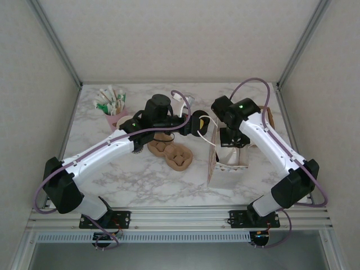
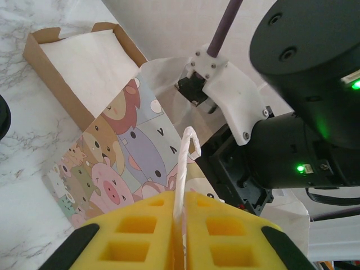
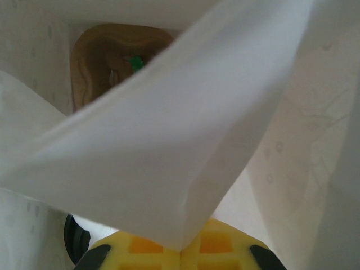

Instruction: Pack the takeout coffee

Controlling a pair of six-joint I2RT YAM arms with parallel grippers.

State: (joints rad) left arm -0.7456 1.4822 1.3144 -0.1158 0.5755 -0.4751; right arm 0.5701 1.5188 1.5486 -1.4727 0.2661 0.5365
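While left gripper [image 2: 180, 219] pinches handle [image 2: 188, 146] and right gripper [image 3: 181, 247], inside bag [image 1: 222, 177], pinches a white napkin: looks like putting it in bag. Next: both let go.

robot lab cell: aluminium frame [image 1: 174, 216], blank white walls [image 1: 180, 39], marble-print tabletop [image 1: 135, 180]

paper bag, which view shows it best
Top external: the whole paper bag stands open on the table. Left wrist gives its cartoon-animal side and the pinched handle; right wrist, its white inside.
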